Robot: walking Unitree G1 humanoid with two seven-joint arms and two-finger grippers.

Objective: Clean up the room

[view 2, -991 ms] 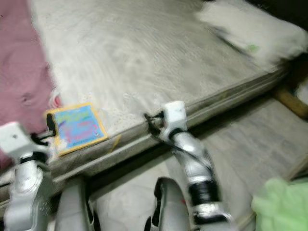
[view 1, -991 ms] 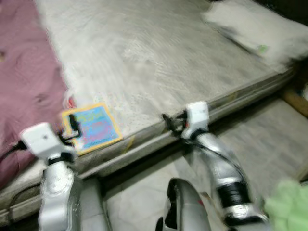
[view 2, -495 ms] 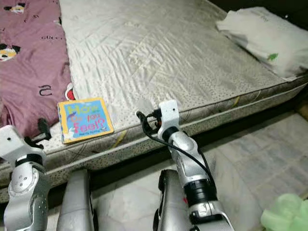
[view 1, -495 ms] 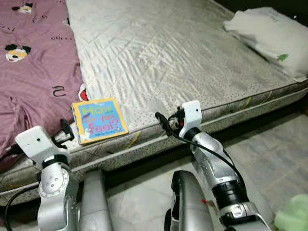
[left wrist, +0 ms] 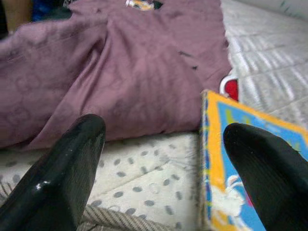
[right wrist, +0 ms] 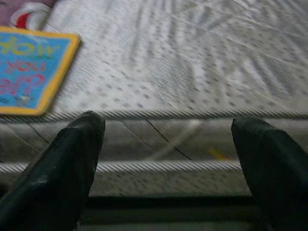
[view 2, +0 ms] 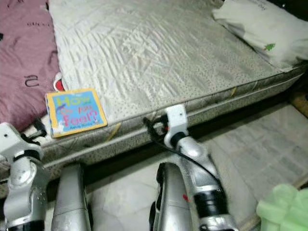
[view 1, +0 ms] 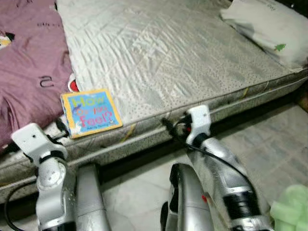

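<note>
A bare grey quilted mattress (view 1: 183,53) takes up most of the head views, running from the upper left down to a piped edge that faces the robot. Below that edge lies a pale tiled floor (view 1: 269,144). A mauve printed blanket (view 1: 29,72) covers the mattress's left part, bunched in folds, with a small red and white patch showing at its hem just above the book. A white pillow (view 1: 269,26) with a small green mark rests on the far right corner of the mattress. A pale green object (view 1: 291,211) sits on the floor at the lower right (too blurred to tell what it is).

The book (view 1: 90,112), yellow-bordered with a blue cover and coloured lettering, lies flat on the mattress close to the near edge, just beside the blanket's hem.

The left gripper (left wrist: 163,168) is held low at the mattress edge, right by the book's left border; its jaws are spread wide, with one black finger on the blanket side and the other in front of the book cover, neither clearly touching it. The right gripper (right wrist: 168,163) is level with the mattress's side seam, to the right of the book and well apart from it, its jaws also spread wide with nothing between them.
</note>
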